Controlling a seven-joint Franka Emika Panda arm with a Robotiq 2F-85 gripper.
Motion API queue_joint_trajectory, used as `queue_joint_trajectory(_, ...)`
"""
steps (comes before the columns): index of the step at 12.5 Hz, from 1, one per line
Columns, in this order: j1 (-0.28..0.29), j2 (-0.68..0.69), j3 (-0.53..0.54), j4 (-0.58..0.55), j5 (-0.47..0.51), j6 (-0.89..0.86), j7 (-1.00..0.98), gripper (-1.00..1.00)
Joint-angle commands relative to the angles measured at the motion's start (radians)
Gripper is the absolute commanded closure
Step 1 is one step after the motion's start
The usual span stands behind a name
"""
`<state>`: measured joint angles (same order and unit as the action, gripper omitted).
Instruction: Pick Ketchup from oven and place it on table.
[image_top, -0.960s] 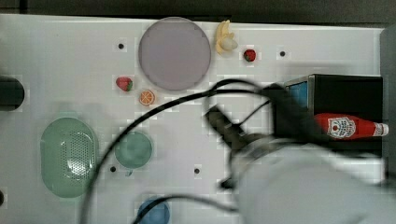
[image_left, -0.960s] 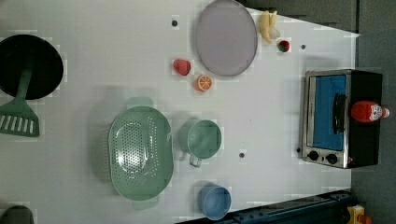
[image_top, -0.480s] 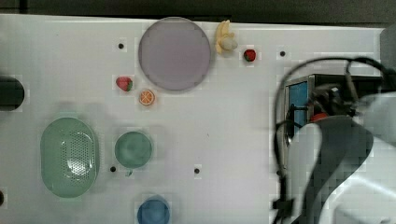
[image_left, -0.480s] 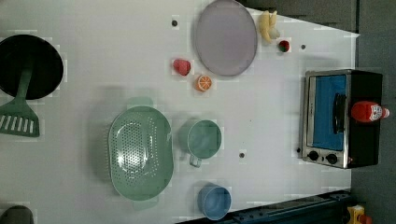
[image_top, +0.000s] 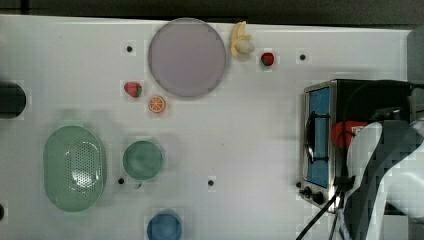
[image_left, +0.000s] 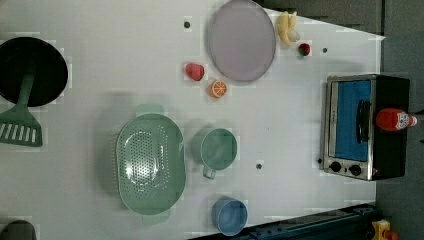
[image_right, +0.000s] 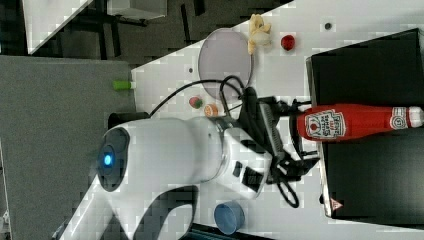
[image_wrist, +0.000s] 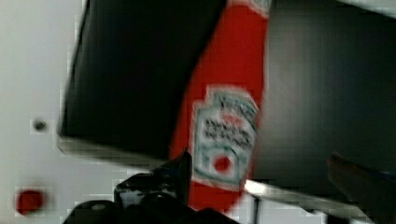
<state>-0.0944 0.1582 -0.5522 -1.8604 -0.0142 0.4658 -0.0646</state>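
The ketchup (image_right: 350, 122), a red bottle with a white cap, lies on its side on the flat black top of the oven (image_right: 370, 190). My gripper (image_right: 304, 135) is open at the bottle's base end, over the oven's front edge. In the wrist view the ketchup (image_wrist: 229, 102) runs up between my two fingers (image_wrist: 177, 172), and they do not touch it. In the top view my arm (image_top: 385, 170) hides most of the ketchup (image_top: 342, 134) on the oven (image_top: 320, 100). The white table (image_top: 250, 130) spreads to the top view's left of the oven.
On the table are a purple plate (image_top: 186, 56), a banana (image_top: 241, 41), two strawberries (image_top: 132, 89), an orange slice (image_top: 157, 104), a green colander (image_top: 74, 167), a green cup (image_top: 143, 160) and a blue cup (image_top: 164, 226). A black pan and a spatula (image_left: 22, 115) lie at the left view's left.
My arm has swung from the middle of the table to the top view's right. It now stands over the oven and covers most of the ketchup. The ketchup has not moved.
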Motion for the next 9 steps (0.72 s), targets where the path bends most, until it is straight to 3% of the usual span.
queue_joint_trajectory(1,-0.015,0.039,-0.008,0.021,0.092,0.11,-0.027,-1.0)
queue_joint_trajectory(4,-0.034,0.107,-0.023,0.021,0.204,0.11,-0.027,-1.0)
queue_joint_trajectory(9,-0.047,0.174,-0.023,0.018,0.276,0.13,-0.027,-1.0)
